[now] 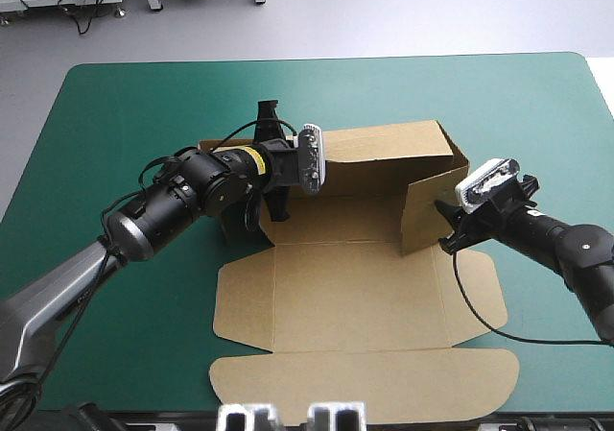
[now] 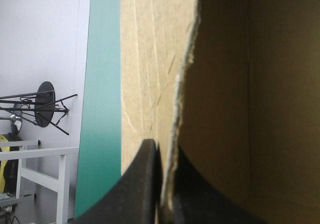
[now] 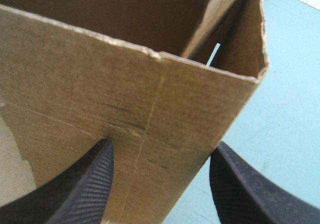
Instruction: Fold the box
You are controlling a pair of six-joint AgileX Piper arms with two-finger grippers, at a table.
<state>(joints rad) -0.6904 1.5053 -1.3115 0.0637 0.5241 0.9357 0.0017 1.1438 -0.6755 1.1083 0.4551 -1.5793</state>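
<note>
High view: brown box [image 1: 355, 287] at centre of teal-green desk [image 1: 115, 105], walls raised at 12 and 3 o'clock, lid lying flat toward 6 o'clock.

Left wrist view: left pincer [image 2: 164, 149] all but closed, clamping a wall's edge.

Right wrist view: right pincer [image 3: 162, 146] spread wide, box corner in the gap.

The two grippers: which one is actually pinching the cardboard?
The left gripper: its fingers are shut on an edge of the brown box. The right gripper differs: its fingers stand apart, open, at a raised wall.
</note>
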